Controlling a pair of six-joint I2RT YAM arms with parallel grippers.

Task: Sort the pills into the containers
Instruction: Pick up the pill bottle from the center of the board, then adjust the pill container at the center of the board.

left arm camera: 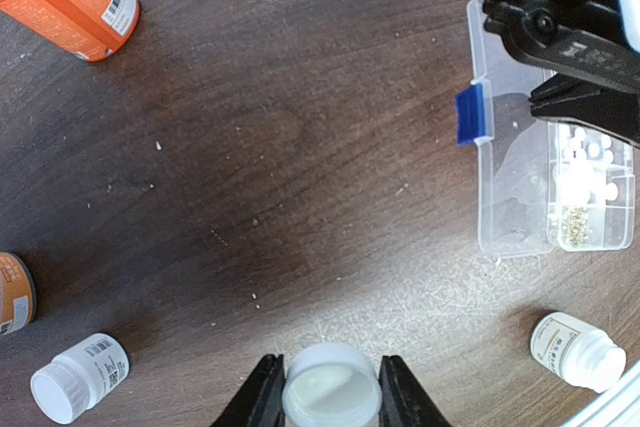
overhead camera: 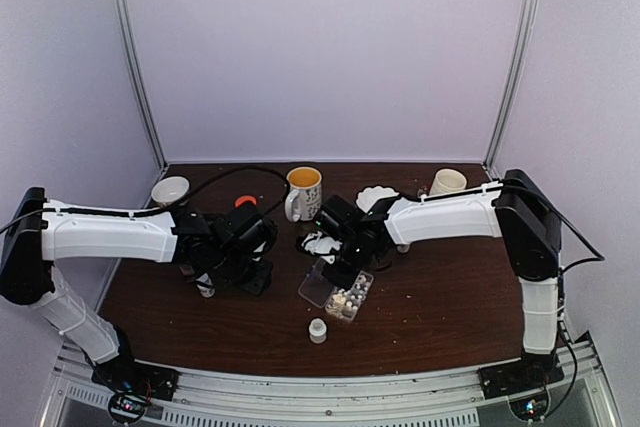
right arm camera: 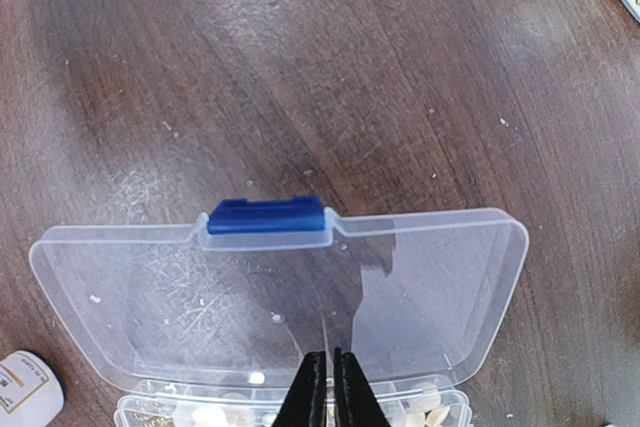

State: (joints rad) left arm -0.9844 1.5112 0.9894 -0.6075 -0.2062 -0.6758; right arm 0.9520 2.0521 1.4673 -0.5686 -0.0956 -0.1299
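The left end effector (left arm camera: 331,377) is partly open, its two fingers pressed on either side of a small white bottle (left arm camera: 325,392). The bottle is held upright above the table (left arm camera: 300,147), left of the middle. I cannot tell whether its top is a cap or an open mouth. Kept upright, it probably cannot spill. The left arm reaches in from the near left corner, its forearm about level and its wrist bent so the fingers point down.

To the right, near the middle of the table and toward its near edge, lies the box (left arm camera: 552,187). Its lid (right arm camera: 150,287) is folded flat on the wood with the blue latch (right arm camera: 265,215) outward, which leaves the compartments free from above. The pills (left arm camera: 585,162) in view are whitish and tan ones, already lying in those compartments.

The right end effector (right arm camera: 328,359) is closed, its fingertips together, pointing down over the lid close to the hinge. Nothing shows between them, though a pellet that small could be hidden there. The right arm rises from the near right corner. Its elbow is high, and its forearm slopes leftward and down to the box.
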